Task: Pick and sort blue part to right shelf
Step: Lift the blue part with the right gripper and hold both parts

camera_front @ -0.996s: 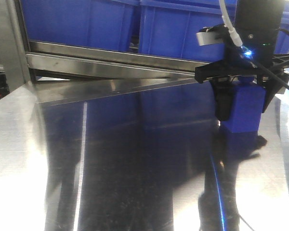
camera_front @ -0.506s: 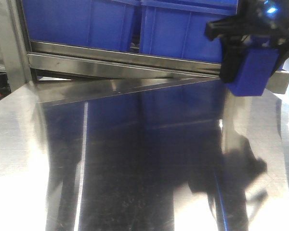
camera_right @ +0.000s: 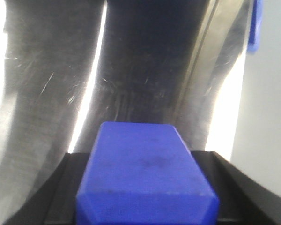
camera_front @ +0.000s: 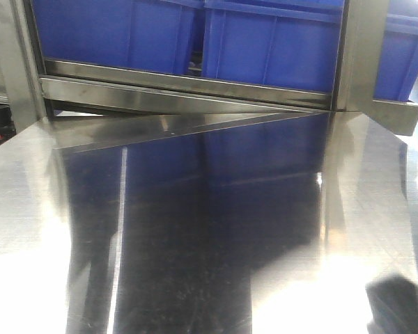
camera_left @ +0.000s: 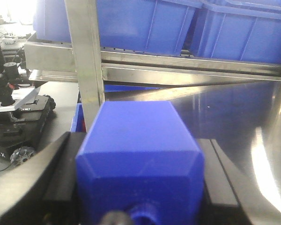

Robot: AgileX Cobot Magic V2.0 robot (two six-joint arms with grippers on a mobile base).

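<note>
1. Gripping one blue block apiece, both claws are closed: two claws, two parts.
2. The left claw (camera_left: 136, 143) has its two black fingers (camera_left: 61, 178) pressed against the sides of the first blue part (camera_left: 136, 126), which fills the gap between them.
3. Ahead of that claw stands the right shelf (camera_left: 178, 63). One steel upright (camera_left: 86, 61) rises just beyond the part, and two blue bins (camera_left: 136, 23) sit above the rail.
4. The right claw (camera_right: 143, 159) clamps the second blue part (camera_right: 143, 173) the same way, with the shiny steel table (camera_right: 51, 70) lying beyond it.
5. Seen from the front, the shelf carries at least two bins, side by side.
</note>
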